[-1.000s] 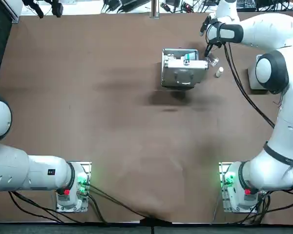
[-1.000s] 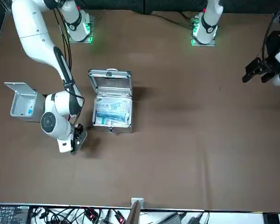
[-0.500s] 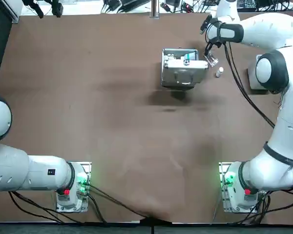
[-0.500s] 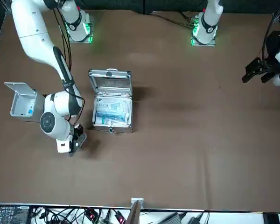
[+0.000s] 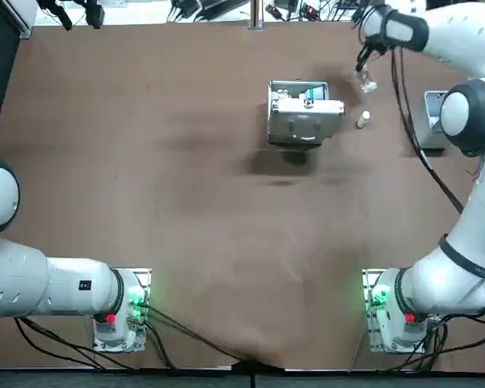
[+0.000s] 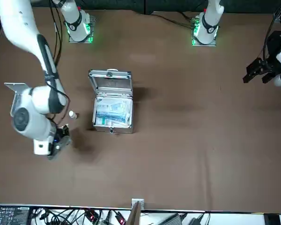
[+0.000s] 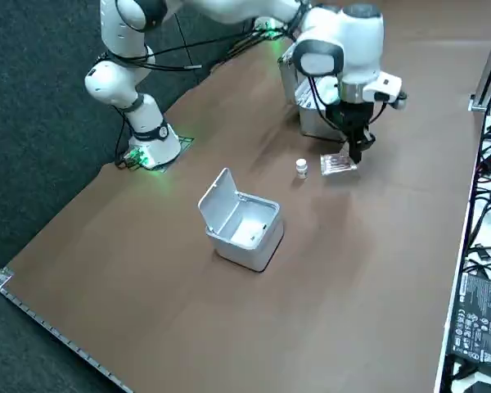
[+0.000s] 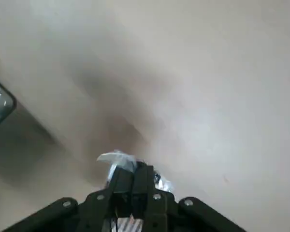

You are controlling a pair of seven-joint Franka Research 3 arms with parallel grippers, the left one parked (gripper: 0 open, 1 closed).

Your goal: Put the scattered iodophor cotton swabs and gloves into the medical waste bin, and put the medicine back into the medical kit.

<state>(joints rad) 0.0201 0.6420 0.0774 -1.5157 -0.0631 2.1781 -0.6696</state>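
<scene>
The right claw (image 7: 356, 150), at the upper right of the side view, is pressed together on the top edge of a clear swab packet (image 7: 337, 165), which hangs below its tips. The wrist view shows crumpled film bunched at the closed fingers. The packet looks to be just off the table (image 5: 186, 202), though I cannot tell how far.

The open bin (image 7: 250, 250) sits at the centre of the side view with its lid tipped back, well apart from the claw. A small white bottle (image 7: 302, 168) (presumably the medicine) stands upright just beside the hanging packet, on the bin's side of it. The kit (image 5: 301, 121) lies open at the upper centre of the top view, near the bottle.

The likeliest trouble is the grip. The claw has only a thin edge of slippery film, so a quick swing toward the bin could let the packet slide out and drop back on the table.

The bottle is the second worry. It stands roughly on the way to the bin, and a low carry would let the dangling packet brush it. It looks light enough to topple and roll, which would make it harder to pick up for the kit.

At the bin, the raised lid and the rim could catch the packet's loose lower end. If the claw lets go off-centre, the packet may land outside, and light film may also cling to a finger instead of falling.
</scene>
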